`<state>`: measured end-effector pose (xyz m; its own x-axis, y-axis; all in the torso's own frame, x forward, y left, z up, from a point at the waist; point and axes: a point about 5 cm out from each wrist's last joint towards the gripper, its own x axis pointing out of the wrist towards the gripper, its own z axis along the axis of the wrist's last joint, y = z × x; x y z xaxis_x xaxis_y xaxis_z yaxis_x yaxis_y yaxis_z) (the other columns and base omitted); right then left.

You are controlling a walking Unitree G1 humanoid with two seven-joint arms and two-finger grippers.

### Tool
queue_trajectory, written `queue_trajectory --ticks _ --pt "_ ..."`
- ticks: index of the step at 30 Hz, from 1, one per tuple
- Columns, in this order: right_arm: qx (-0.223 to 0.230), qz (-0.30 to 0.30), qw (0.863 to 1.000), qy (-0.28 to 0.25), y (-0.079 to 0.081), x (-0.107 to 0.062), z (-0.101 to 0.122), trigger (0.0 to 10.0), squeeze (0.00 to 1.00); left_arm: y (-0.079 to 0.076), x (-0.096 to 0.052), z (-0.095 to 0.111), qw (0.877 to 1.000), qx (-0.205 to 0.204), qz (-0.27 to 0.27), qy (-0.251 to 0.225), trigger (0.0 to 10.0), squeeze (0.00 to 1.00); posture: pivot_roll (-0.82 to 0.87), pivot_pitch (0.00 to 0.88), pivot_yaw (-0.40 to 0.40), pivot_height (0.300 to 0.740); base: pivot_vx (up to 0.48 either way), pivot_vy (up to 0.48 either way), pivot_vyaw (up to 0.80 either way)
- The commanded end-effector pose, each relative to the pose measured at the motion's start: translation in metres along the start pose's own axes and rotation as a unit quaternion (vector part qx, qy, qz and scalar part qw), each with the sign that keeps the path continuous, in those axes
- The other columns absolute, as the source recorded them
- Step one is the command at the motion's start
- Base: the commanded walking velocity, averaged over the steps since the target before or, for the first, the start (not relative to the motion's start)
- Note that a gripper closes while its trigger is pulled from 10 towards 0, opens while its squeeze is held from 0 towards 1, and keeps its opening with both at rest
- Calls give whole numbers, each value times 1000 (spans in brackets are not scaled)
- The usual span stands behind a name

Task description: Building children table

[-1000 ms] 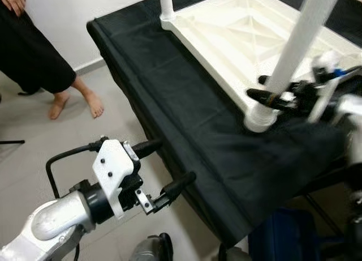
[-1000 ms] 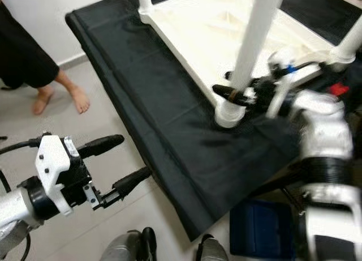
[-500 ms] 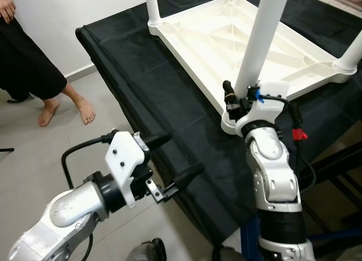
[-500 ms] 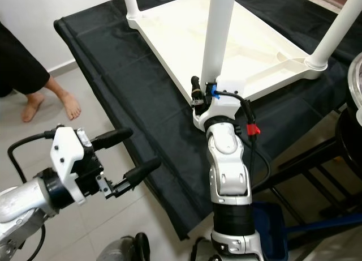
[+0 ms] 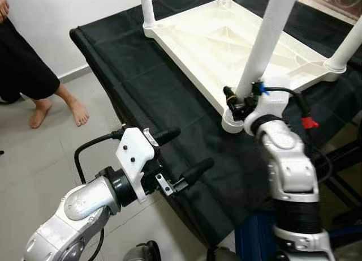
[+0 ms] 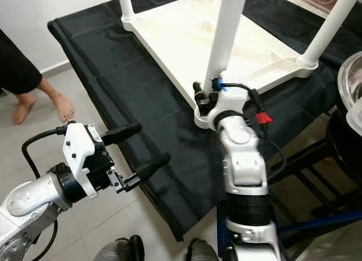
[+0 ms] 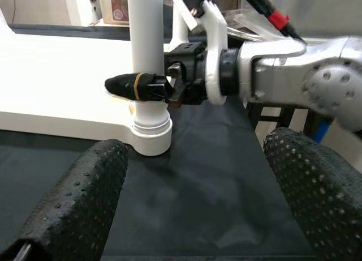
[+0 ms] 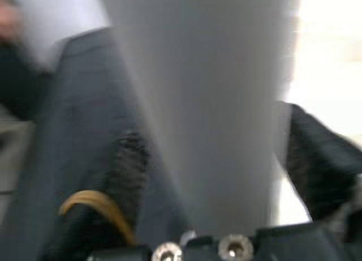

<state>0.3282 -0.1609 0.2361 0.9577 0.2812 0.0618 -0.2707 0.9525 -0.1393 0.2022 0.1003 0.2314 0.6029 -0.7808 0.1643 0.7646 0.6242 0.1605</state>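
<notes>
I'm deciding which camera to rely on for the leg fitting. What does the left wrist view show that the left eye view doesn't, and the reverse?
Left wrist view: a side-on look at the right gripper, jaws open around the white table leg just above its socket collar, with a yellowish band round one finger.

Left eye view: a person's bare feet on the floor, the left gripper with jaws open off the table edge, and the upturned white tabletop with its other legs.

Both: that leg, the right arm and the black cloth.
</notes>
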Motion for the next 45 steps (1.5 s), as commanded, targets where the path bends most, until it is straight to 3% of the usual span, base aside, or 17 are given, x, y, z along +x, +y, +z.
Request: queue_trajectory --ticks 1,2,5,9,11,12,13,14,19,22,34,35,36,45 --pt "17 31 999 -8 3 0 3 10000 1000 -3 -2 -2 1000 -1 -1 3 10000 0 -29 214 -16 740 0 0 0" --pt "10 73 997 -23 -20 -1 14 10000 1000 -6 -4 -3 1000 -6 1 5 10000 0 -19 236 -17 740 0 0 0" --pt "10 73 997 -23 -20 -1 14 10000 1000 -6 -4 -3 1000 -6 1 5 10000 0 -19 236 -17 740 0 0 0" --pt "16 177 983 -46 -44 -4 26 10000 973 -12 -9 -2 1000 -13 3 11 10000 0 15 275 -9 740 0 0 0" --pt "16 177 983 -46 -44 -4 26 10000 973 -12 -9 -2 1000 -13 3 11 10000 0 15 275 -9 740 0 0 0" --pt "17 227 973 -45 -46 -5 27 10000 125 -14 -12 -2 1000 -15 3 15 10000 0 31 289 -2 740 0 0 0" --pt "17 227 973 -45 -46 -5 27 10000 125 -14 -12 -2 1000 -15 3 15 10000 0 31 289 -2 740 0 0 0" --pt "11 258 965 -43 -49 -3 28 10000 0 -15 -15 -1 1000 -17 3 20 10000 0 50 302 4 740 0 0 0" --pt "20 305 951 -49 -58 9 34 10000 0 -17 -20 0 999 -17 3 30 10000 0 83 315 20 740 0 0 0" --pt "28 371 927 -47 -57 17 40 10000 0 -16 -24 3 999 -10 3 38 10000 0 120 321 37 740 0 0 0" --pt "1 382 923 -39 -65 24 43 10000 0 -17 -24 6 999 -7 -1 39 10000 0 130 308 44 740 0 0 0" --pt "-2 380 924 -39 -68 22 44 9412 0 -18 -24 6 999 -7 -2 39 10000 0 129 305 43 740 0 0 0" --pt "-3 381 924 -41 -72 21 45 0 0 -18 -23 7 999 -8 -3 38 10000 0 120 293 39 740 0 0 0" --pt "-1 330 942 -67 -92 15 44 0 0 -16 -17 7 1000 -10 -3 29 10000 0 84 277 28 740 0 0 0"
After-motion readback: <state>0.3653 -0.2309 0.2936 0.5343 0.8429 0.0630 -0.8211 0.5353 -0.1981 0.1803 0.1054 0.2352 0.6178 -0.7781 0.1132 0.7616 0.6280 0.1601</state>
